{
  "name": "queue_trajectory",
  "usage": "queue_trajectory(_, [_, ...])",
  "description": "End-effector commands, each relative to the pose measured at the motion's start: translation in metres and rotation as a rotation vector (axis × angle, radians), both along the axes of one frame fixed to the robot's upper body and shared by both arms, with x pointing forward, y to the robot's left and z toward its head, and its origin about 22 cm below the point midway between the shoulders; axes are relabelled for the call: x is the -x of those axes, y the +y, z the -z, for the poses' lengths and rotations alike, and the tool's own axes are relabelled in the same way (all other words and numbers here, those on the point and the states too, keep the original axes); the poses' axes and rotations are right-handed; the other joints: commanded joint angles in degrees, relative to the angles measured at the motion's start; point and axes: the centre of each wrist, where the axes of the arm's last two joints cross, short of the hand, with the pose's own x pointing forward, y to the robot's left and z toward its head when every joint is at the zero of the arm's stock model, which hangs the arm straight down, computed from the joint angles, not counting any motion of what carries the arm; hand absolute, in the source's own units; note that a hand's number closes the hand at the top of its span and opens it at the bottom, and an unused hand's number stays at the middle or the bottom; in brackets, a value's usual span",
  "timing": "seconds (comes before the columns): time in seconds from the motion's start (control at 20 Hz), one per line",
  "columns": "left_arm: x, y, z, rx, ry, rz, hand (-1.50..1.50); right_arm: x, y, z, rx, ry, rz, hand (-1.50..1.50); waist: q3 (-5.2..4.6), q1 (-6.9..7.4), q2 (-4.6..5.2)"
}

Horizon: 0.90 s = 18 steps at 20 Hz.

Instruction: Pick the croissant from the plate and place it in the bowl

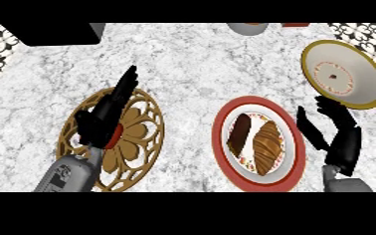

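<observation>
A golden-brown croissant [267,140] lies on the right half of a red-rimmed plate [224,124], beside a dark brown pastry [239,132]. The white bowl [339,73] with a gold rim stands at the right edge, farther back than the plate. My right hand [336,132] is open just right of the plate and below the bowl, fingers spread, touching nothing. My left hand [106,112] is open at the left, fingers straight, over a brown openwork trivet [140,144].
A black box [51,32] sits at the far left corner. A grey cup [246,28] and a red object [295,25] show at the back edge. Patterned surfaces [352,30] flank the marble counter [183,69].
</observation>
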Motion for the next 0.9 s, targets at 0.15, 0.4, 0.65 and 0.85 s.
queue_trajectory(0.15, [0.011, -0.004, 0.013, 0.002, -0.01, 0.121, 0.0, 0.038, 0.023, 0.029, 0.254, 0.163, 0.081, -1.5, 0.18, 2.27, 0.43])
queue_trajectory(0.4, [0.008, 0.012, -0.008, -0.01, -0.018, 0.141, 0.0, 0.04, -0.007, 0.018, 0.356, 0.463, 0.05, -1.5, -0.12, 2.79, 0.21])
queue_trajectory(0.65, [0.01, -0.004, -0.005, 0.011, -0.03, 0.164, 0.0, 0.032, -0.009, 0.008, 0.358, 0.869, -0.057, -1.5, -0.32, 4.12, 0.56])
queue_trajectory(0.85, [0.009, 0.005, -0.002, 0.01, -0.004, 0.169, 0.0, 0.012, 0.029, -0.021, 0.262, 1.074, -0.169, -1.5, -0.11, 4.64, 0.58])
